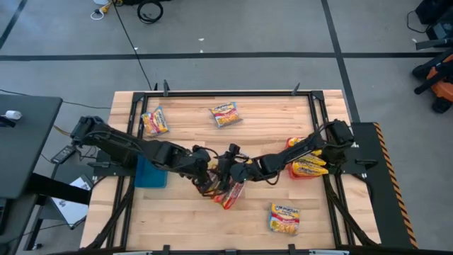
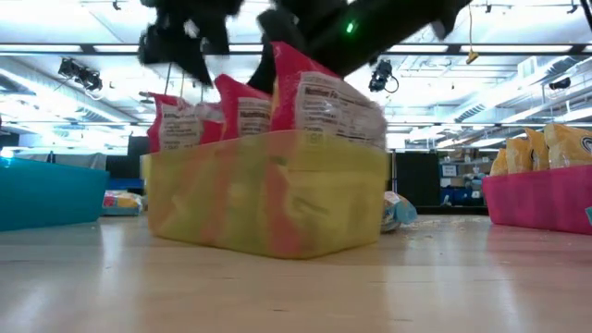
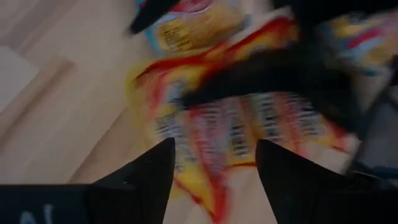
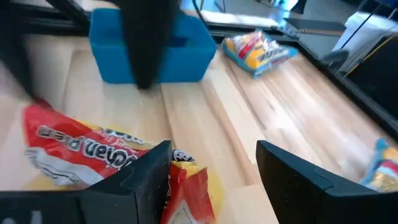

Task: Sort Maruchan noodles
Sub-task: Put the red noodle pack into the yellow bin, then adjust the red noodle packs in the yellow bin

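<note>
Both grippers meet over the table's middle, above a yellow tray [image 2: 268, 203] with several red-orange Maruchan packets [image 2: 324, 97] standing on edge in it. My left gripper [image 1: 205, 168] is open; its wrist view looks down on the red and yellow packets [image 3: 236, 134] between its fingers [image 3: 214, 146]. My right gripper [image 1: 230, 161] is open too, hovering beside a red packet [image 4: 81, 149] in its wrist view [image 4: 214, 149]. Loose packets lie flat on the table at the far left [image 1: 155, 120], far middle [image 1: 225, 113] and near right [image 1: 284, 217].
A blue tray [image 1: 150, 172] sits left of the grippers, under the left arm. A red tray [image 1: 303, 168] holding yellow-orange packets [image 2: 546, 148] sits to the right, under the right arm. Bare wood lies along the near edge and the far middle.
</note>
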